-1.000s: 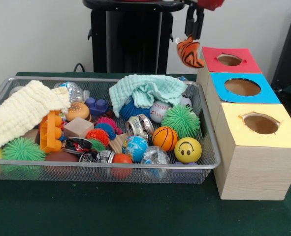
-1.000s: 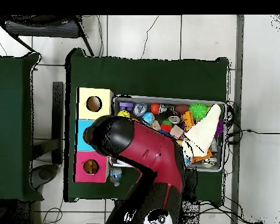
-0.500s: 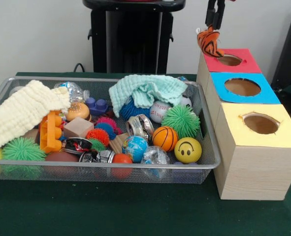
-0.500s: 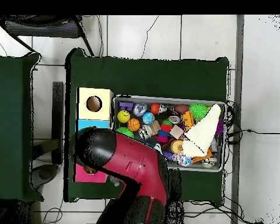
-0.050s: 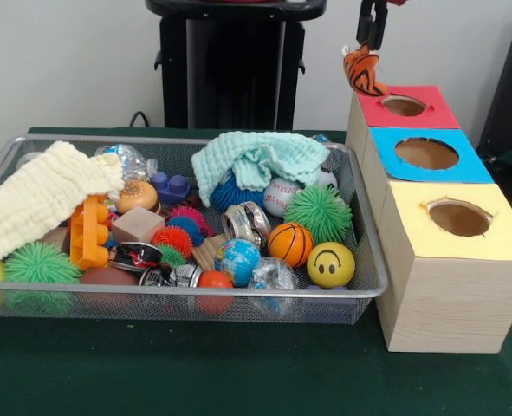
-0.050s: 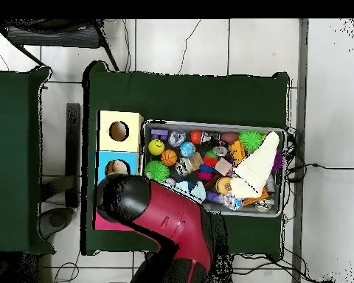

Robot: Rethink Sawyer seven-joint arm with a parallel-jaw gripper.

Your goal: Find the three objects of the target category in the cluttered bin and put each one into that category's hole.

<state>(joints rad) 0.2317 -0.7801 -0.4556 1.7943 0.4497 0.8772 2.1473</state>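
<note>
Front view: gripper (image 5: pixel 370 39) pinching the tiger toy (image 5: pixel 362 71), which hangs just below the fingers, beside the red box (image 5: pixel 405 106) and left of its hole. Released here, it might hit the box edge and fall outside. Overhead view: arm (image 6: pixel 158 221) covers the red box; toy hidden.

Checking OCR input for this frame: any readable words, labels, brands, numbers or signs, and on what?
No readable text in either view.
Yellow ball: a printed smiley face, a sign, no letters.
Globe ball: map print, any lettering too small to read.
Red, blue and yellow box tops: plain colour, no labels.
Tiger toy in the gripper: stripes only.
</note>
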